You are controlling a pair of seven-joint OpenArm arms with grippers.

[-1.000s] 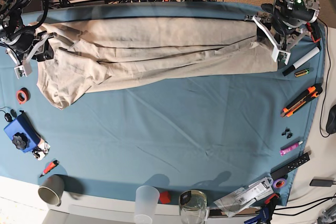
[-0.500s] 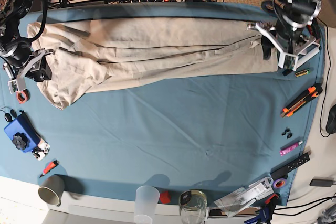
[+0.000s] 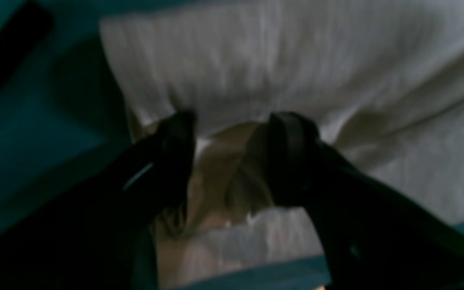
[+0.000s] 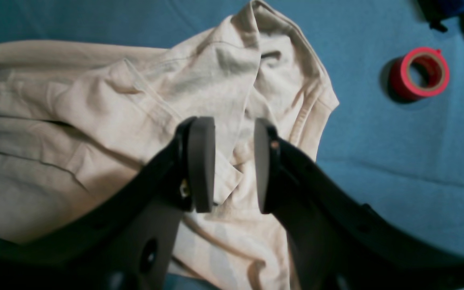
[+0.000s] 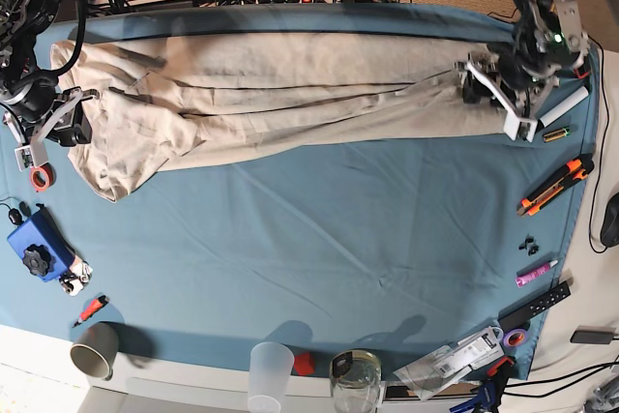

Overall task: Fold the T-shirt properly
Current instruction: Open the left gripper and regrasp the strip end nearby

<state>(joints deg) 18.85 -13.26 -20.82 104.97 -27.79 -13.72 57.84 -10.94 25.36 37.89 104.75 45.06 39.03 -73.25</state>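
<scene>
Your T-shirt (image 5: 271, 94) lies stretched in a long band across the far side of the desk (image 5: 319, 239), wrinkled, with a bunched flap hanging nearer at its left end. Your left gripper (image 3: 232, 157) sits over the shirt's right end, jaws parted with rumpled cloth between them; the blur hides whether they pinch it. Your right gripper (image 4: 234, 161) hovers over the left end, jaws apart, gripping nothing. Red tape roll (image 4: 419, 73) lies just beside.
</scene>
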